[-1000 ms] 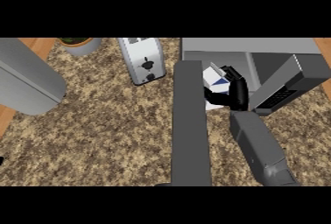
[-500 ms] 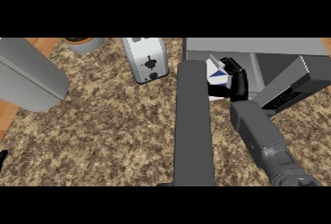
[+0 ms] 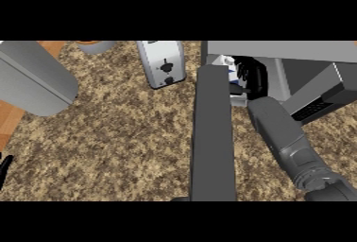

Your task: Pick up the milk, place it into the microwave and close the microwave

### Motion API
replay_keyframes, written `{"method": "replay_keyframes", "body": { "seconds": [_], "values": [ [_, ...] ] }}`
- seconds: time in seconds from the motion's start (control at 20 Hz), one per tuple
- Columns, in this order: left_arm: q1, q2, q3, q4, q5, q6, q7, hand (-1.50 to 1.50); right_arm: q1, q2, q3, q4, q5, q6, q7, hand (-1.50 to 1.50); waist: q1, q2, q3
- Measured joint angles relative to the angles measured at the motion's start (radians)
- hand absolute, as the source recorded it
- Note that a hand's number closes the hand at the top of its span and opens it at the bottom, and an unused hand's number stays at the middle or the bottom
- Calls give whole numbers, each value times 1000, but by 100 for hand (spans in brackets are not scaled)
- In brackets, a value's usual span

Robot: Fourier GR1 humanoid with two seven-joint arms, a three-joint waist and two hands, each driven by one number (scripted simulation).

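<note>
Presently the right hand [image 3: 250, 75], clamped round the milk carton [image 3: 225, 62], holds it at the microwave's [image 3: 279, 49] mouth for insertion. Door [image 3: 213, 137] stands open beside it.

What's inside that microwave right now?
Inside the microwave, the right hand is curled round the milk; only a white and blue bit shows. The hand and the open door cover the rest of the interior.

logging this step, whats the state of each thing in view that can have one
microwave: open, right hand reaching inside
microwave door: swung out over the counter
milk: held upright at the microwave's mouth
right hand: shut on the milk
left hand: at the left edge, fingers unclear
toaster: slots look empty
</note>
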Motion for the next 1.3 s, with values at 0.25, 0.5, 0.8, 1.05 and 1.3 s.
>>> {"method": "replay_keyframes", "body": {
  "seconds": [0.25,0.5,0.8,1.05,1.3],
  "values": [
    [-7,-4,-5,5,-15,-2,-12,-150,-17,-28,-17,26,3,-69,24,150,13,6,1],
    [-19,-3,-14,15,-32,-5,-17,-150,-10,-45,-47,32,-12,-99,25,150,24,13,2],
    [-40,-4,-21,34,-37,-3,-14,-150,7,-92,-63,55,-15,-104,27,150,33,21,3],
    [-57,1,-22,44,-30,-2,-1,-150,13,-130,-69,76,-13,-108,45,150,42,26,4],
    [-85,9,-25,63,-28,-2,10,-150,10,-141,-46,99,15,-122,63,-150,54,32,4]
  ]
}}
